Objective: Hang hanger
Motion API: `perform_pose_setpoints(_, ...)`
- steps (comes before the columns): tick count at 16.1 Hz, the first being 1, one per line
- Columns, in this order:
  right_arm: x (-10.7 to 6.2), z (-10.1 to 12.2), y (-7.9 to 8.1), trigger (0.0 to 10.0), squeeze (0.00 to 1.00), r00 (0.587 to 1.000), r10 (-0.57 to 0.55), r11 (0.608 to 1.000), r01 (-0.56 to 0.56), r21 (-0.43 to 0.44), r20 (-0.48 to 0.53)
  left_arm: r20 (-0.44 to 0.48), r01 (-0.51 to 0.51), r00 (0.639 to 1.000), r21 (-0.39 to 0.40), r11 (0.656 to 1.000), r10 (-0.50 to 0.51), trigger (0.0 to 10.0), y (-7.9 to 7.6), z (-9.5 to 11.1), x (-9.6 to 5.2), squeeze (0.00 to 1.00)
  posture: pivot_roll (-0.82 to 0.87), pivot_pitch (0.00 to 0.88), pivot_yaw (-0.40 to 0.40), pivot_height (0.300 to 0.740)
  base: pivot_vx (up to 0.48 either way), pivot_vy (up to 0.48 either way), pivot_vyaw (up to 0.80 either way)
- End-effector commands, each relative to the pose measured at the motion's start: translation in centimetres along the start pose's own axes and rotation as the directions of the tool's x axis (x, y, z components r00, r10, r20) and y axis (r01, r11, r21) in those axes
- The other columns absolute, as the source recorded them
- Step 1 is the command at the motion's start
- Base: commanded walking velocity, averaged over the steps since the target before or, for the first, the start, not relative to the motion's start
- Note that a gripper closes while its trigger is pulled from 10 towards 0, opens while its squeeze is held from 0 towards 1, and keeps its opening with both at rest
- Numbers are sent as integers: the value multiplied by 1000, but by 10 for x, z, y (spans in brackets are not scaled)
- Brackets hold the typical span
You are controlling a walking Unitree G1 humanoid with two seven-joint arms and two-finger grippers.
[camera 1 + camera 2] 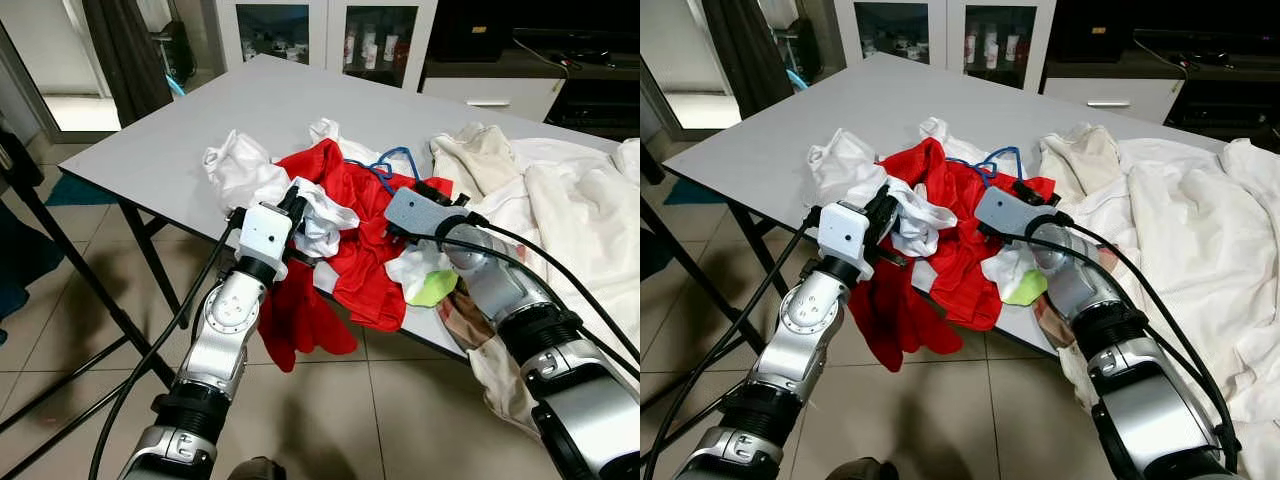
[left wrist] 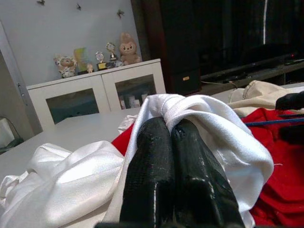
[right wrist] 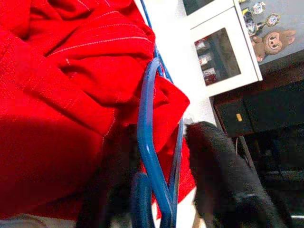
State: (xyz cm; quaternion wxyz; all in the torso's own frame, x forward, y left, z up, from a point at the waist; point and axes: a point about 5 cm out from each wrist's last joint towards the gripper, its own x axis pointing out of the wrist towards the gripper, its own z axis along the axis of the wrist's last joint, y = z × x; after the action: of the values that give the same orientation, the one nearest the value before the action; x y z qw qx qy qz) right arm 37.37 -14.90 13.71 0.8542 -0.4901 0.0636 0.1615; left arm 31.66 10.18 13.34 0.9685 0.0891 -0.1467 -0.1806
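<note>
Left gripper pinched tight on white cloth, red garment just beyond. Right gripper spread wide, blue hanger between its fingers, over the red garment.

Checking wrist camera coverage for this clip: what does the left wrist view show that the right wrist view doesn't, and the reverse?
Left wrist view: the left gripper, its black fingers closed together against a bunched white garment, with the grey table beyond.

Right wrist view: a close view of the blue hanger, lying on the red cloth and running between the right gripper's two spread fingers.

Both share the blue hanger, the red garment, the white glass-door cabinet and the plush figures on top of it.
</note>
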Motion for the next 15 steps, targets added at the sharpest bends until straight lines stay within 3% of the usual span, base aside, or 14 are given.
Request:
perform_pose_setpoints(1, -1, 1, -10, 0, 0, 1000, -29, 999, 29, 13, 6, 7, -1, 1000, 3, 1000, 1, 10000, -1, 1, 0, 0, 67, 6, -2, 740, 0, 0, 0)
perform_pose_setpoints(10, -3, 0, -14, 0, 0, 998, -55, 996, 53, 74, 20, 8, 0, 1000, 3, 1000, 0, 10000, -1, 1, 0, 0, 68, 7, 1, 740, 0, 0, 0)
perform_pose_setpoints(15, -16, 7, -39, 0, 0, 989, -97, 953, 60, 296, 112, 10, 2, 1000, 5, 1000, -2, 10000, 0, 2, 1, 0, 63, 7, 8, 740, 0, 0, 0)
